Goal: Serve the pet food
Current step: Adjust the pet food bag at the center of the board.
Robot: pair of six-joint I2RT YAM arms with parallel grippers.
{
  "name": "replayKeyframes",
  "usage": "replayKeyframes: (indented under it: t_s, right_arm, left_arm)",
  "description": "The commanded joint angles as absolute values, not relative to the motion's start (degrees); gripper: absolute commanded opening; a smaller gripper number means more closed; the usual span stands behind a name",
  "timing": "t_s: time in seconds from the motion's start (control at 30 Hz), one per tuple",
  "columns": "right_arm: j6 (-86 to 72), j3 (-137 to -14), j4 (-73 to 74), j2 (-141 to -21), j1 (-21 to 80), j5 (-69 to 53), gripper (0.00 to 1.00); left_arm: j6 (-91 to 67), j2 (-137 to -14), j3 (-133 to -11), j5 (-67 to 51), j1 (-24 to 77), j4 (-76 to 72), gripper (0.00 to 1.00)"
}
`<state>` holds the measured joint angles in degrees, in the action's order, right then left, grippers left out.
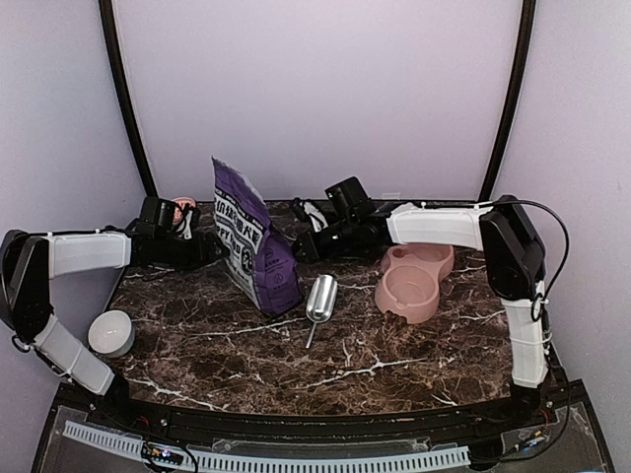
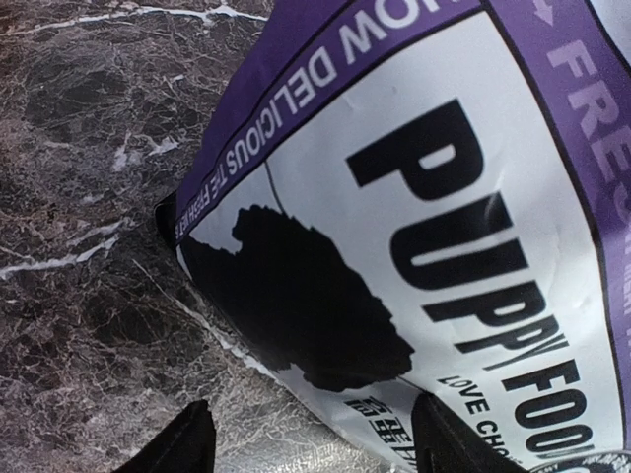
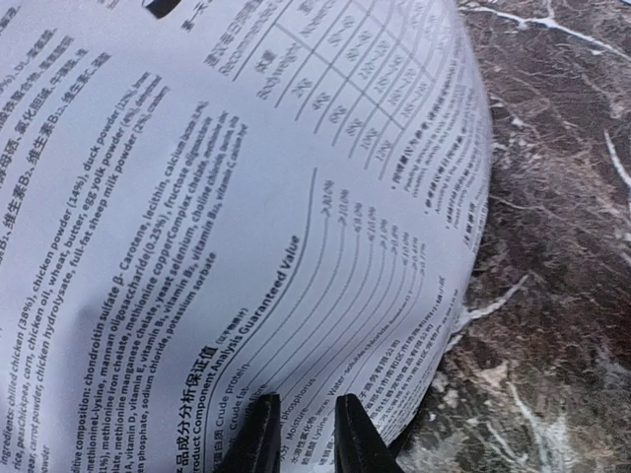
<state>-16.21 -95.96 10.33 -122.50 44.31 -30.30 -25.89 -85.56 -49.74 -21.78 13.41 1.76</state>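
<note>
Two grippers flank the purple-and-white puppy food bag (image 1: pixel 251 241), which stands upright on the dark veined marble table (image 1: pixel 394 355). None of the pet food itself shows. By my judgement it is inside the bag, and no pellet lies loose around it.

The left gripper (image 2: pixel 314 424) sits at the bag's left side, on the printed front. Its jaws stand wide apart, the bag's lower edge runs between them, and they have hold of nothing that I can see. The right gripper (image 3: pixel 304 419) sits at the bag's right side, on the white back panel of small ingredient text. Its jaws are almost together, with only a narrow gap. The panel lies right at the tips, but I cannot tell whether a fold is pinched.

Dry kibble should be light, hard and free-running. It would roll and scatter, so fingers cannot take it directly, and it has to travel in the bag or in a scoop. The bag looks like thin glossy film, slick and easily crumpled, and its bulging panels would give under pressure. A flat side seam or the top edge looks the surest hold, since the belly would likely slip or buckle.

A shiny metal scoop (image 1: pixel 321 296) lies just right of the bag's foot, its thin handle pointing toward the near edge. That rigid handle is the natural hold. Farther right of the bag sits a smooth pink double bowl (image 1: pixel 419 310), both wells bare. Well to the bag's left sits a small white round dish (image 1: pixel 110 333).
</note>
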Motion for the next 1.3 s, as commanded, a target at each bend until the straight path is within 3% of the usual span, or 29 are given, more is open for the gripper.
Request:
replayKeyframes:
  t_s: [0.0,0.4,0.8,1.07,1.27]
  right_arm:
    - [-20.18,-97.39,4.76,-123.68,48.17,-36.07,0.20]
    - [-24.63,-102.21,1.00,-126.89,51.76,-39.09,0.20]
    - [-19.19,-98.95,7.54,-118.33,48.54,-25.60,0.26]
    - [-19.45,-100.27,8.68,-112.17,44.96,-21.27,0.28]
    - [-27.13,-101.46,1.65,-110.47,43.80,-25.94,0.35]
  left_arm:
    - [-24.77,-85.72,-51.63,-21.36,13.64,1.55,0.70]
    - [-19.21,-83.44,-57.20,-15.06,13.61,10.42,0.70]
    - [-12.60,-76.84,-64.57,-7.23,13.62,16.57,0.70]
    - [-12.64,-73.72,-69.45,-9.23,13.60,17.80,0.71]
    - [-15.71,-72.67,-71.88,-15.67,13.58,15.62,0.71]
